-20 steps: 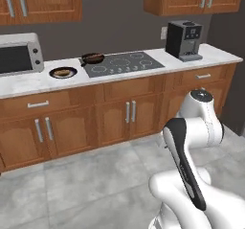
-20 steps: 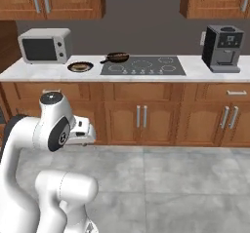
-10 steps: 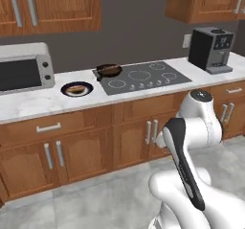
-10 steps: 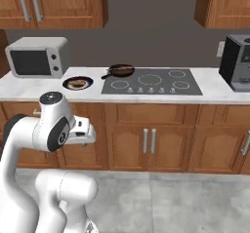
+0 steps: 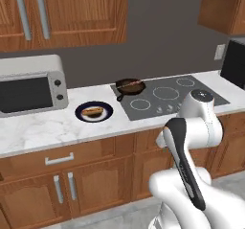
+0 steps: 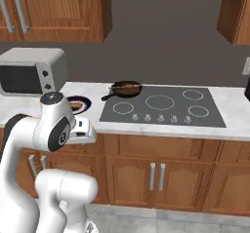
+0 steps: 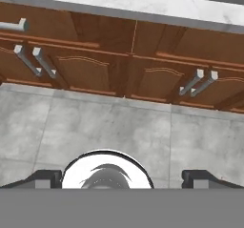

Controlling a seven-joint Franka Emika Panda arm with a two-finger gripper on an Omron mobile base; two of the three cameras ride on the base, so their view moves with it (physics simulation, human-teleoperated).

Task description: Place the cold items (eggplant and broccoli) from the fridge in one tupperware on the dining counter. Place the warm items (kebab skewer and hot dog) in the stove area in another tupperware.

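Clearly little of the task is done as far as these views show: going from the left, the microwave (image 5: 29, 85) sits at the end of the marble counter (image 5: 43, 130), then a dark plate (image 5: 94, 111) carrying what looks like the hot dog (image 5: 92, 111), then a small frying pan (image 5: 128, 85) on the back-left burner of the cooktop (image 5: 167, 97), with something reddish-brown in it that may be the kebab skewer, though it is too small to tell. Both warm items thus lie where they were served, untouched, and no tupperware is visible on this stretch of counter; the eggplant, broccoli, fridge and dining counter are out of frame, so their half of the job can't be judged. The arm is folded low in front of the cabinets, and in the hand view the gripper (image 7: 122, 178) points down at the grey floor tiles and the cabinet doors (image 7: 100, 65), its two tips spread wide apart with nothing between them. Compared with a second ago, the whole scene has swung and grown: the base has driven closer and leftward along the counter, so the stove and plate now sit nearer and more central, while the coffee machine (image 5: 236, 62) has slid to the right edge. The arm's folded pose looks unchanged.
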